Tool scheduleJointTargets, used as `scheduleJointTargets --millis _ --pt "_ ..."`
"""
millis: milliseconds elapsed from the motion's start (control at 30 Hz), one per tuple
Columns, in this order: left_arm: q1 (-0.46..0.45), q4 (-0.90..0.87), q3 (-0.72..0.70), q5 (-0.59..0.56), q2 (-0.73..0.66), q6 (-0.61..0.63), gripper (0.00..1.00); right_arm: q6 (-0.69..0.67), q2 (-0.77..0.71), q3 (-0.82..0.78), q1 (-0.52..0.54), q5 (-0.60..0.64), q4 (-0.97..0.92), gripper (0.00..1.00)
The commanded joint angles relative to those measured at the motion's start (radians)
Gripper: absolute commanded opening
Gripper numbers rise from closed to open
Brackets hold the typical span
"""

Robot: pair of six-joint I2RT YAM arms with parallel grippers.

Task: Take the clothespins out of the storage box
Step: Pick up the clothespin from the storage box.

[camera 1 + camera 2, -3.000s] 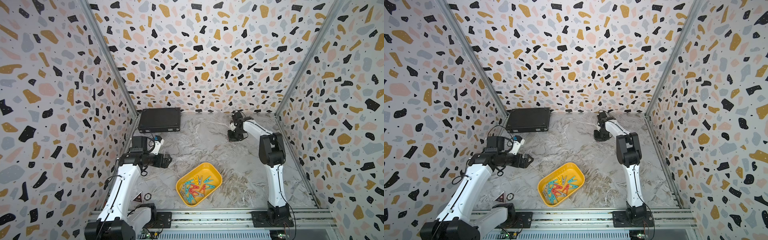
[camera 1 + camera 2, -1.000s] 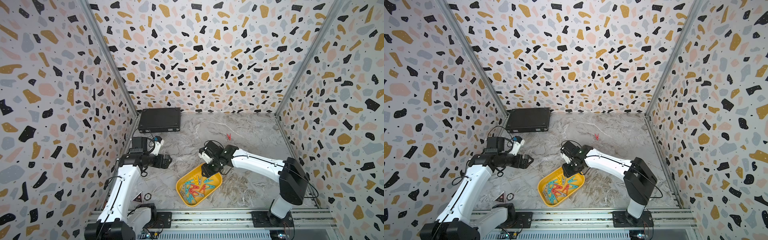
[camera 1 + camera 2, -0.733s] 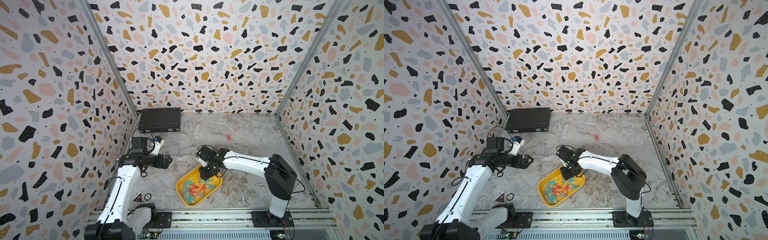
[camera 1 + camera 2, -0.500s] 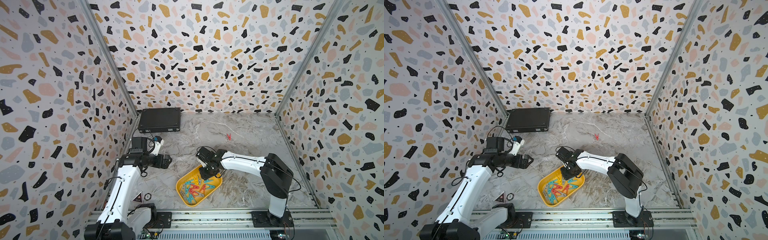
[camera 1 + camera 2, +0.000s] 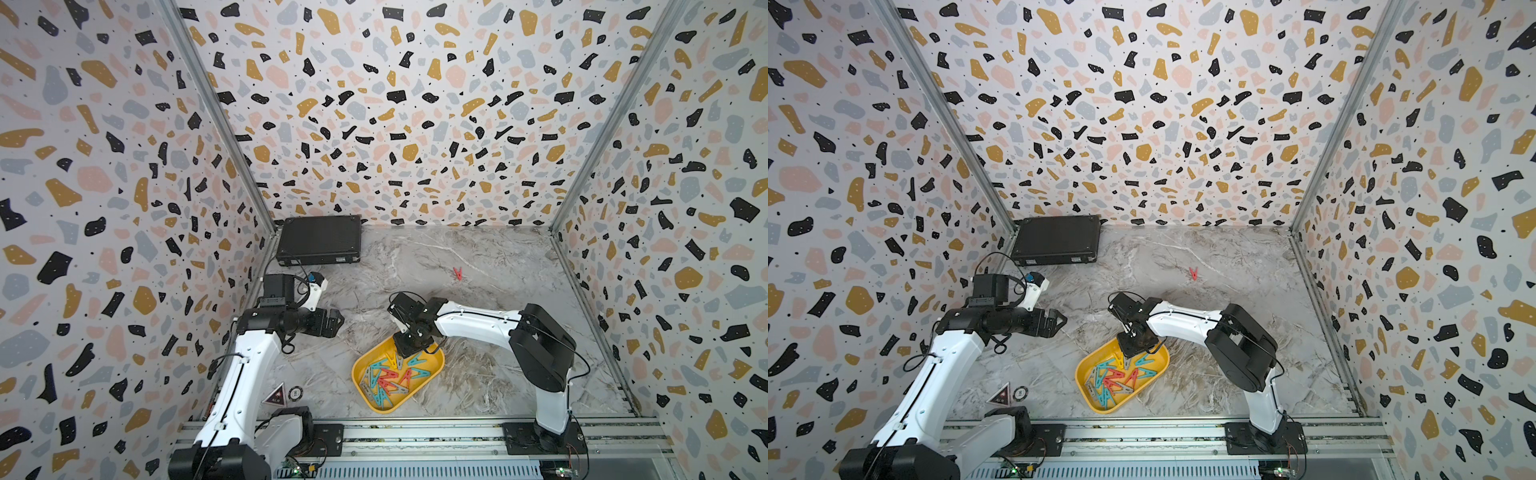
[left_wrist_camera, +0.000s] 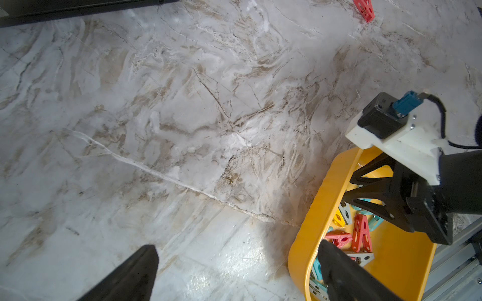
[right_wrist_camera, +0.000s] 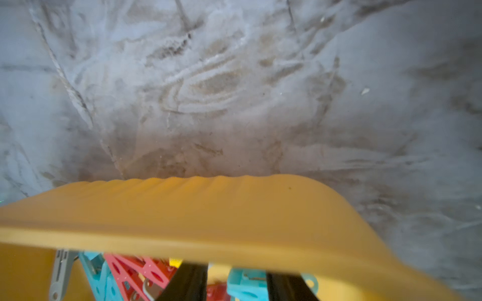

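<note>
Mid-pick: right gripper [image 5: 400, 355], jaws half-open astride a teal plastic clothespin [image 7: 245, 285] in the near shallow yellow plastic storage box [image 5: 428, 380], hold uncertain, should pinch and lift; left gripper [image 5: 334, 322] gapes empty.

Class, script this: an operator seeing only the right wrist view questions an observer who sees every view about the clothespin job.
Operator: Is any clothespin out of the box yet?
Observer: Yes, one red clothespin lies alone on the marble table, far beyond the storage box.
Operator: What is the left gripper doing?
Observer: The left gripper hangs open above bare table, apart from the box, holding nothing.
</note>
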Motion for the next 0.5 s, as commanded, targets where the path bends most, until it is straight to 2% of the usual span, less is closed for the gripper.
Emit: scheduleJointTargets --millis 0,200,467 --pt "-0.004 0.011 -0.011 0.005 -0.015 0.018 1.00 0.010 0.003 0.033 0.004 -0.006 -0.024 0.41" --pt "-0.004 0.009 -0.011 0.007 -0.016 0.020 1.00 0.010 0.033 0.040 0.005 -0.011 -0.026 0.40" --pt "-0.003 0.008 -0.011 0.004 -0.015 0.020 1.00 0.013 0.024 0.033 0.006 0.004 -0.030 0.34"
